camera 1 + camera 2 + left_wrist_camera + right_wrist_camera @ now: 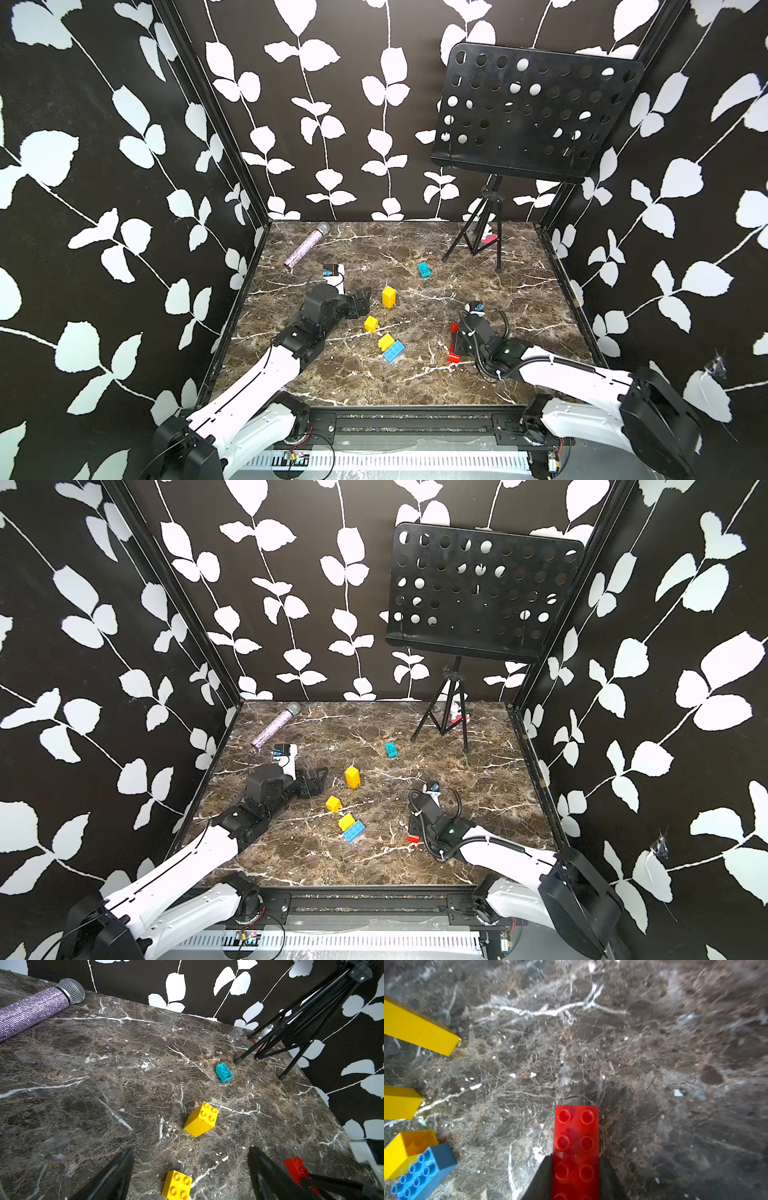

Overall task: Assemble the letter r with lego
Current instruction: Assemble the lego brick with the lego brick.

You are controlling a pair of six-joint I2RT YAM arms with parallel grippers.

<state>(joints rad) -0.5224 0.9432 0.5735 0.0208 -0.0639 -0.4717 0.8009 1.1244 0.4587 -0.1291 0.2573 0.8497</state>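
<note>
The right gripper [576,1167] clamps a long red brick [576,1132] at the marble table's [519,332] near right.
The red brick is two studs wide. Left of it a blue brick [394,352] touches a yellow brick [385,340]; beyond sit a small yellow brick [370,323] and an upright tall yellow column [389,297], just beside the left gripper [363,300], jaws wide apart and empty. Farthest lies the teal brick [424,270].
</note>
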